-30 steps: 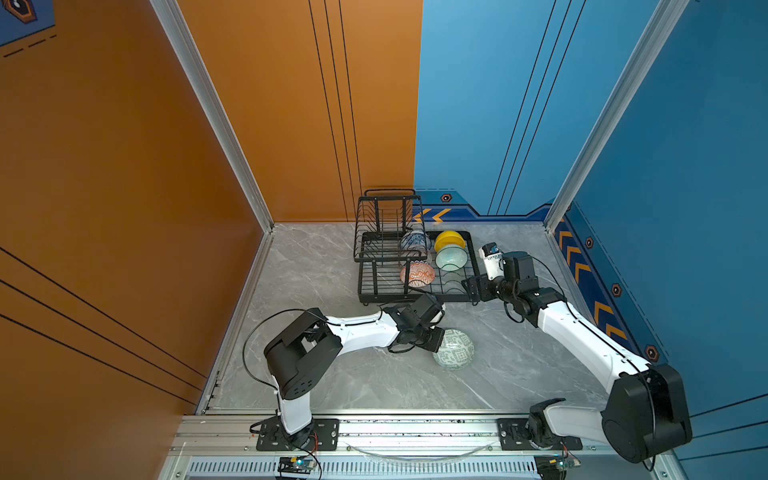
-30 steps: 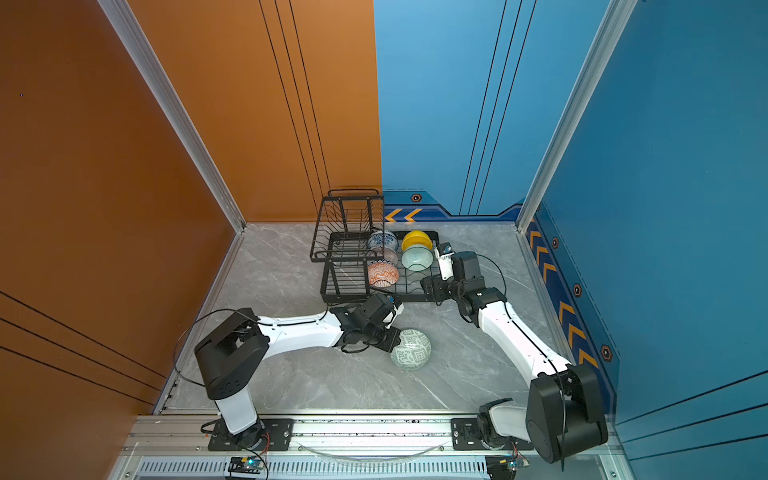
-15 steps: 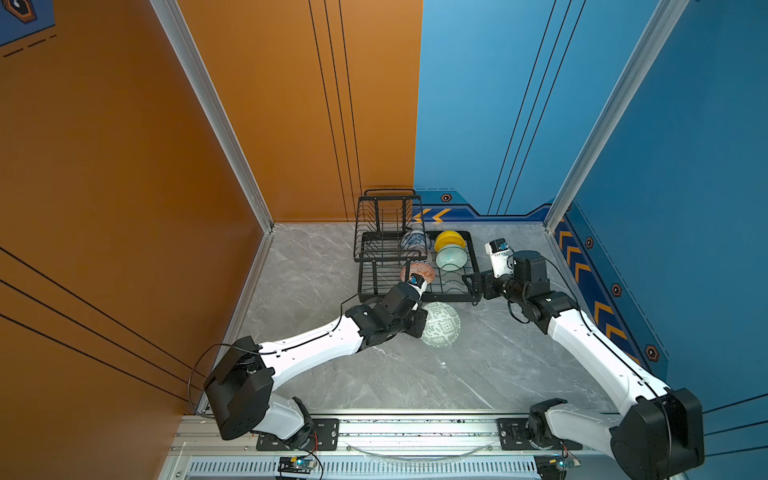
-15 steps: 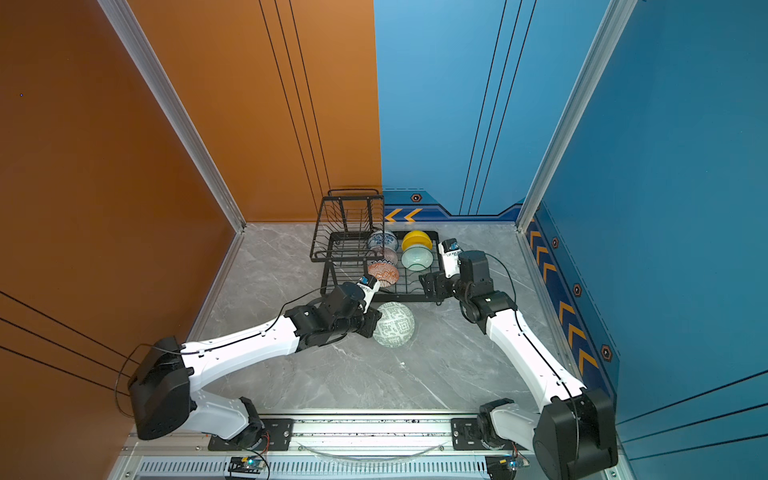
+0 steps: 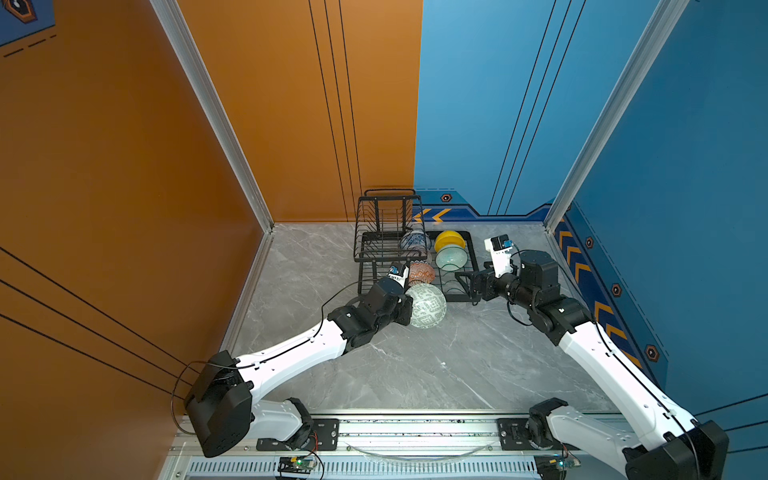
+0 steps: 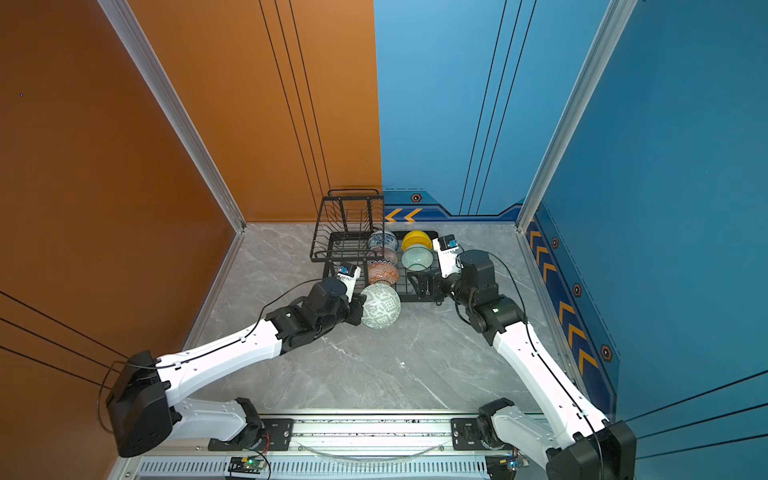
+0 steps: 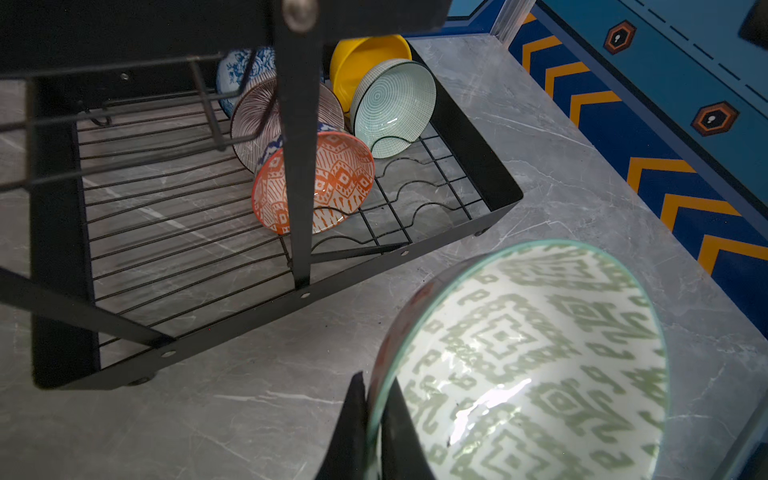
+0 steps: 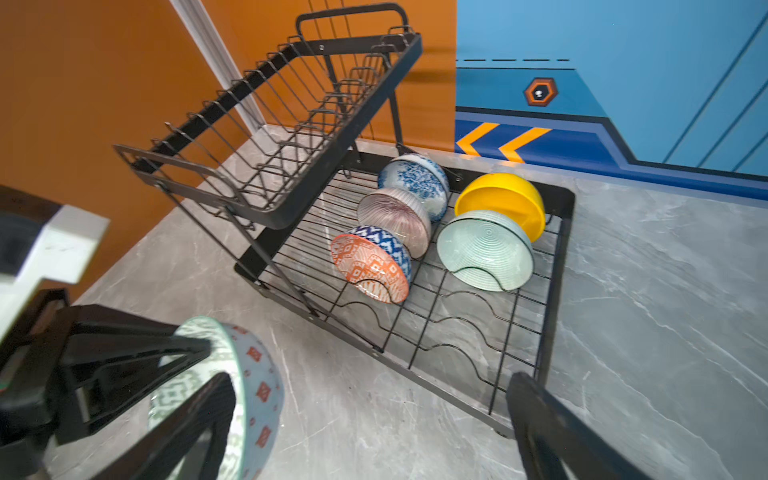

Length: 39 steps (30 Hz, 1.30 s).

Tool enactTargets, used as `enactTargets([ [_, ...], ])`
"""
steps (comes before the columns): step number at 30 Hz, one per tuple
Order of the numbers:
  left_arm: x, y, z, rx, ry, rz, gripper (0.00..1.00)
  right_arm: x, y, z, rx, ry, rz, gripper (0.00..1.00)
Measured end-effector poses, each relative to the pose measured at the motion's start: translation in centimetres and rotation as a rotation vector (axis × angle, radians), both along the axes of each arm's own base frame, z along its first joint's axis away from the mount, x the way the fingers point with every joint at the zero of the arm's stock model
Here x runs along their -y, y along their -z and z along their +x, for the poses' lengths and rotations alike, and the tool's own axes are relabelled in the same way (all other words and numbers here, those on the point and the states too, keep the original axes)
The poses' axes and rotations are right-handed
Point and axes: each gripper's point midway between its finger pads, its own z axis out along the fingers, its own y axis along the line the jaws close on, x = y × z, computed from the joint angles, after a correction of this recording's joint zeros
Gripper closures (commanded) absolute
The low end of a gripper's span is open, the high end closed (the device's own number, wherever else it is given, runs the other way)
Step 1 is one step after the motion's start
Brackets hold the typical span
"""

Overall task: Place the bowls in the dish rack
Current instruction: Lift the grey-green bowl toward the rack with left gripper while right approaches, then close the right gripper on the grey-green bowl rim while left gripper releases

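left wrist: left fingers [image 7: 349,432] clamp the green-white bowl [image 7: 532,365], rack post [image 7: 297,166] before orange bowl [image 7: 336,178]; right fingers [image 8: 548,432] apart.

On the dish rack [image 8: 555,299], you are seeing the front slots [image 8: 451,328] lying open before the orange bowl [image 8: 368,268] and mint bowl [image 8: 484,249]. The raised basket [image 8: 266,216] is overhanging the left half, and the right gripper [image 5: 466,286], jaws wide, is crowding the front right corner.

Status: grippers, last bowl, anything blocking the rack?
Left gripper shut on green-white bowl, beside dish rack. Right gripper open, empty, at rack's front corner. Front slots vacant.
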Motion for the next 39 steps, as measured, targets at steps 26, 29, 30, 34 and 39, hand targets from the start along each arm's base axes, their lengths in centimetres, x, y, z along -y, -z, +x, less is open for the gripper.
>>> enactTargets([
  [26,0.0,-2.0,1.5,0.071,-0.033,-0.064,1.00,-6.9,4.6,-0.4,-0.166,-0.121,-0.039,0.19],
  [29,0.0,-2.1,1.5,0.074,-0.033,-0.066,1.00,-7.0,5.3,-0.1,-0.193,-0.113,-0.038,0.31],
  [30,0.0,-2.1,1.5,0.074,-0.033,-0.066,1.00,-7.1,5.6,-0.1,-0.200,-0.113,-0.042,0.35],
  [34,0.0,-2.1,1.5,0.074,-0.033,-0.067,1.00,-7.3,6.6,0.4,-0.236,-0.107,-0.052,0.54],
  [39,0.0,-1.9,1.5,0.072,-0.033,-0.064,1.00,-7.9,6.9,0.5,-0.259,-0.110,-0.047,0.72],
])
